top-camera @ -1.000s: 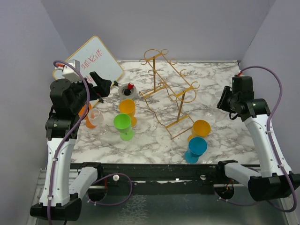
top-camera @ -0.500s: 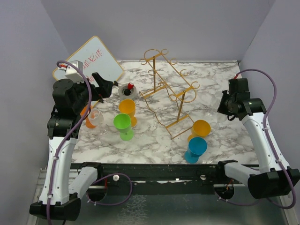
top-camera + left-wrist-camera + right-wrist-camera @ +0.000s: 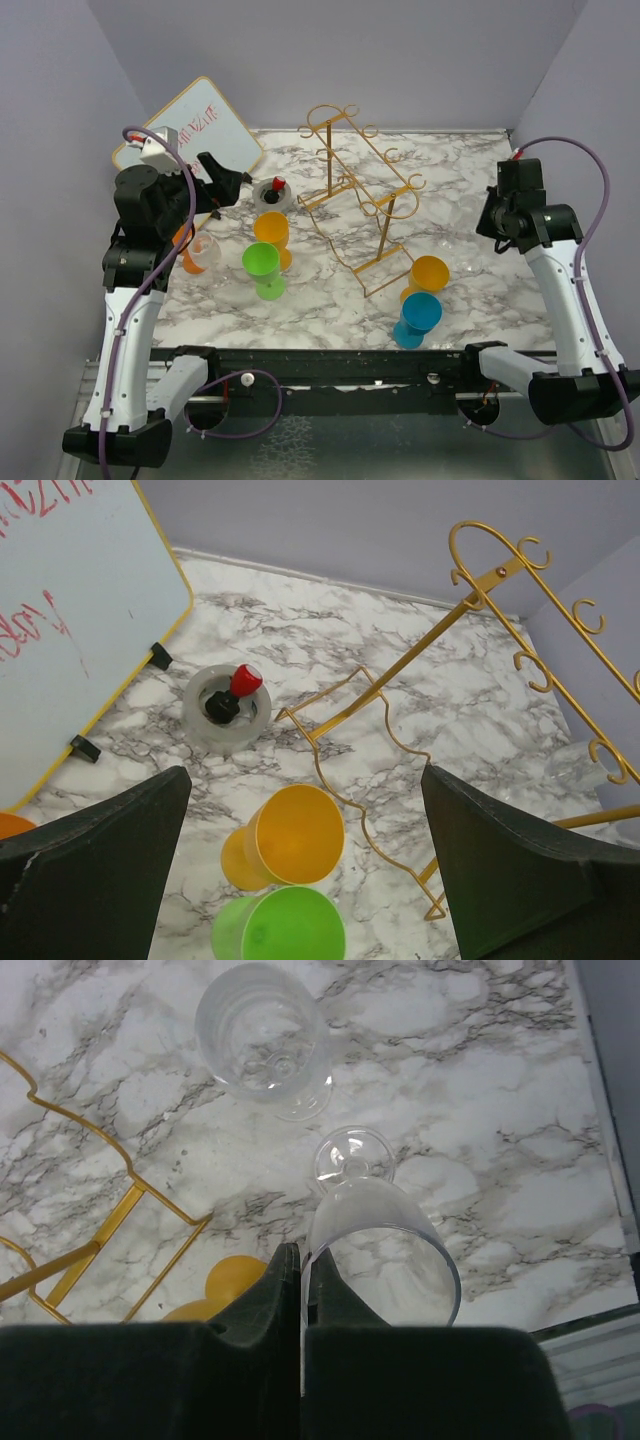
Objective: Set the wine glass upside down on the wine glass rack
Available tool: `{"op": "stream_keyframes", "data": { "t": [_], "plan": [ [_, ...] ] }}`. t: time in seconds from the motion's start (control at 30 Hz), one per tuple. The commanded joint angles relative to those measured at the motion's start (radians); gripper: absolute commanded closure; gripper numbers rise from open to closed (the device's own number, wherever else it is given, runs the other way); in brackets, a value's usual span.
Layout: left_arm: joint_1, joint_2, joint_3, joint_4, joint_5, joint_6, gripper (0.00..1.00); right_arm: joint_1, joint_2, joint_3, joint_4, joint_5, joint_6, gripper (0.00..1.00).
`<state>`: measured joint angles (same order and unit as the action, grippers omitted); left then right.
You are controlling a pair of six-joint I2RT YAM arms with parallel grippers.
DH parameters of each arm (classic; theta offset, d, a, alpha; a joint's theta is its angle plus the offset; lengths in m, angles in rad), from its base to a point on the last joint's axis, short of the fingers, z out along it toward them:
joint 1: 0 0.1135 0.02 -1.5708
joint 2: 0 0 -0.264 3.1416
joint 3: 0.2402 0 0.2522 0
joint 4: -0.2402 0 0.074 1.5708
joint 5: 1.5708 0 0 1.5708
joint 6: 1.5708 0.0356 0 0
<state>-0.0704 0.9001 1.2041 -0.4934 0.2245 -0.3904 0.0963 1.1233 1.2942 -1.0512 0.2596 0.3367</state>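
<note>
In the right wrist view my right gripper (image 3: 303, 1255) is shut on the rim of a clear wine glass (image 3: 390, 1245), one finger inside the bowl and one outside. Its mouth faces up and its foot (image 3: 352, 1155) is toward the marble. A second clear glass (image 3: 262, 1032) stands farther out. The gold wire wine glass rack (image 3: 360, 190) stands mid-table, left of the right gripper (image 3: 488, 222); its base wire (image 3: 100, 1230) shows in the right wrist view. My left gripper (image 3: 300, 870) is open and empty, high above the cups, with the rack (image 3: 500, 570) to its right.
An orange cup (image 3: 271, 230) and a green cup (image 3: 262, 265) stand left of the rack. Another orange cup (image 3: 430, 273) and a blue one (image 3: 420, 315) stand near the front right. A whiteboard (image 3: 195, 130) leans at the back left beside a grey dish with a red knob (image 3: 228, 705).
My right gripper has closed from half open onto the wine glass rim, and its wrist has shifted slightly right. The left arm has hardly moved.
</note>
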Motion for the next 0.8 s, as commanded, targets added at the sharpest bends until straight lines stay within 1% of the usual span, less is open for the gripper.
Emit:
{"op": "stream_keyframes", "data": {
  "t": [0.0, 0.1, 0.23, 0.33, 0.4, 0.47, 0.53, 0.63, 0.67, 0.77],
  "plan": [
    [-0.007, 0.022, 0.048, 0.043, 0.020, -0.034, 0.01, -0.005, -0.038, 0.083, -0.063, 0.166, 0.004, 0.99],
    [-0.009, 0.052, 0.079, 0.062, 0.036, -0.067, 0.01, -0.004, -0.046, 0.143, -0.060, 0.242, 0.013, 1.00],
    [-0.012, 0.105, 0.139, 0.083, 0.094, -0.114, 0.01, -0.004, -0.037, 0.239, 0.005, 0.300, 0.019, 1.00],
    [-0.012, 0.148, 0.176, 0.125, 0.173, -0.183, 0.01, -0.004, -0.029, 0.320, 0.085, 0.289, 0.026, 0.99],
    [-0.013, 0.175, 0.186, 0.197, 0.235, -0.251, 0.01, -0.005, -0.034, 0.356, 0.153, 0.278, 0.035, 1.00],
    [-0.015, 0.198, 0.188, 0.275, 0.282, -0.336, 0.01, -0.005, -0.046, 0.369, 0.229, 0.249, 0.041, 0.99],
    [-0.022, 0.210, 0.172, 0.374, 0.300, -0.442, 0.02, -0.005, -0.067, 0.359, 0.337, 0.192, 0.045, 1.00],
    [-0.057, 0.215, 0.121, 0.586, 0.315, -0.601, 0.02, -0.004, -0.111, 0.317, 0.486, 0.074, 0.070, 1.00],
    [-0.074, 0.223, 0.125, 0.620, 0.310, -0.633, 0.02, -0.005, -0.127, 0.300, 0.536, 0.037, 0.082, 1.00],
    [-0.134, 0.273, 0.174, 0.638, 0.284, -0.683, 0.01, -0.006, -0.175, 0.239, 0.688, -0.063, 0.123, 1.00]
  ]
}}
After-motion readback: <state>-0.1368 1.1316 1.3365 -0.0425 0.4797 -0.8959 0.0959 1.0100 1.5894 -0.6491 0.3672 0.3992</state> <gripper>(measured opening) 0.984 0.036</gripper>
